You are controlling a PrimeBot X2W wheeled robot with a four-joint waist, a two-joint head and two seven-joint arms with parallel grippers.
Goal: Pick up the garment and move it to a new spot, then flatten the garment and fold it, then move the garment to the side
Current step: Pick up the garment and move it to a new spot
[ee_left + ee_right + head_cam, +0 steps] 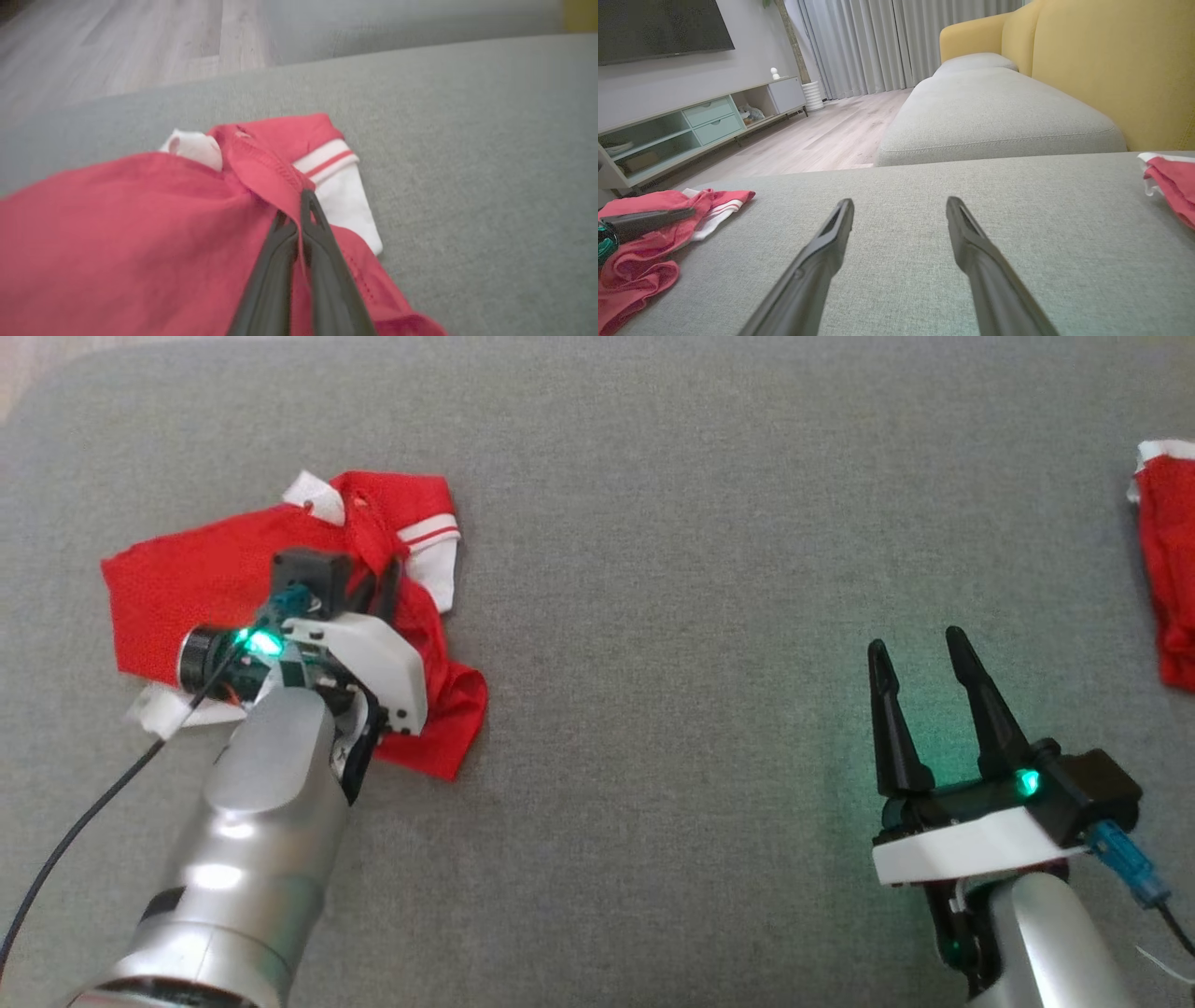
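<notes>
1. Grey sofa cushion [672, 523] spanned the head view. Wood floor [117, 51] lay beyond its far edge in left wrist view.
2. Red garment [187, 579] w/ white striped trim lay crumpled on the cushion's left side, well apart from the right arm [1036, 915].
3. Left arm [252, 821] reached over the garment. Left jaws were closed tight, pinching a raised red hem fold just beside the white cuff [345, 196].
4. Right arm sat lower right over bare cushion. Right jaws were spread wide, empty.
5. 2nd red-and-white garment [1172, 588] lay at the far right edge, partly cut off.
</notes>
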